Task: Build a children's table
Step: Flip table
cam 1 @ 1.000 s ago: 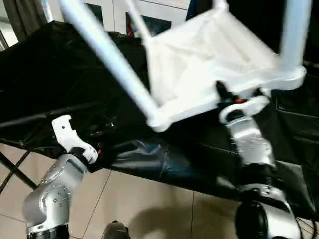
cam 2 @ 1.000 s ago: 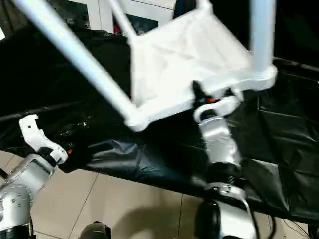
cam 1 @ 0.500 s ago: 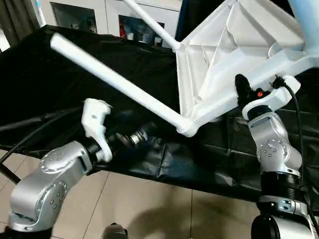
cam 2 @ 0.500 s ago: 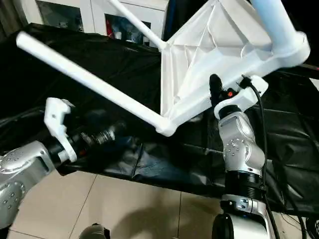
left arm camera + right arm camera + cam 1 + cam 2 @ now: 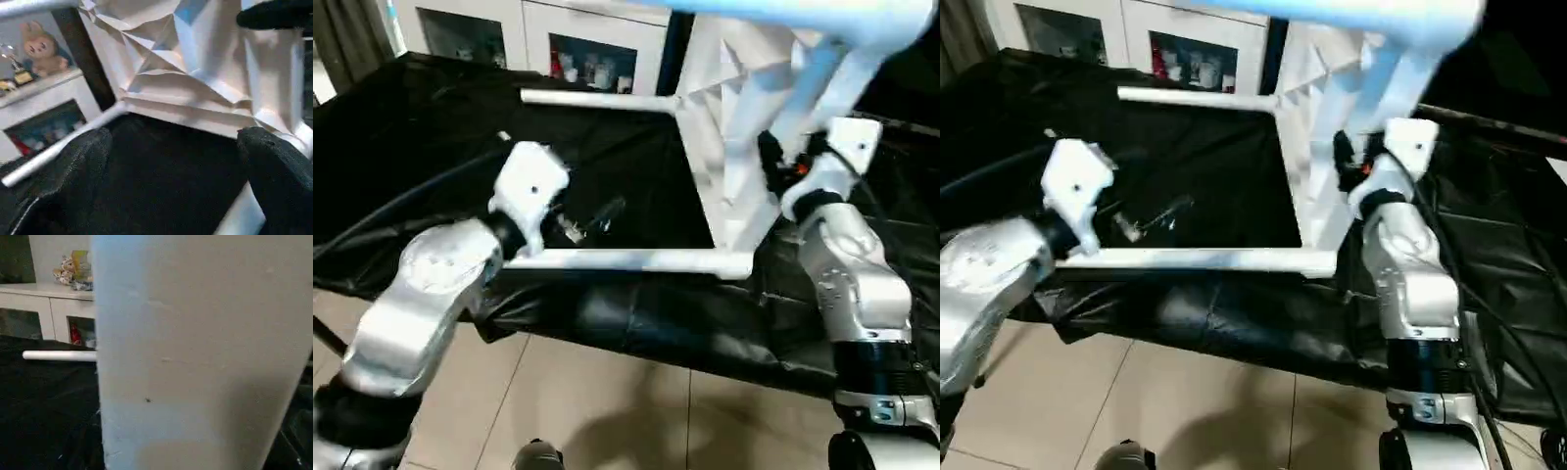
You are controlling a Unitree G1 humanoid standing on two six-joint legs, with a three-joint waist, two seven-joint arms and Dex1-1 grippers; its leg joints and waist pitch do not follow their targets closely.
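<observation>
The white children's table (image 5: 734,127) stands on its side on the black cloth, its ribbed underside facing left. Two legs point left: a far one (image 5: 597,99) and a near one (image 5: 626,260) low over the cloth's front edge. A third leg (image 5: 822,15) crosses the top of the head views. My right gripper (image 5: 771,162) is shut on the top's near rim, whose white plastic (image 5: 195,357) sits close before the right wrist camera. Between the two left-pointing legs, my left gripper (image 5: 176,181) is wide open on nothing, aimed at the ribbed underside (image 5: 161,58).
The black-draped work table (image 5: 411,108) carries everything; its front edge drops to a tiled floor (image 5: 607,392). White cabinets (image 5: 578,39) stand behind it. A plush toy (image 5: 41,49) sits on a shelf there.
The children's table has swung from a raised tilt down onto its side, legs now pointing left. My left arm has lifted in between the legs. The right grip has held.
</observation>
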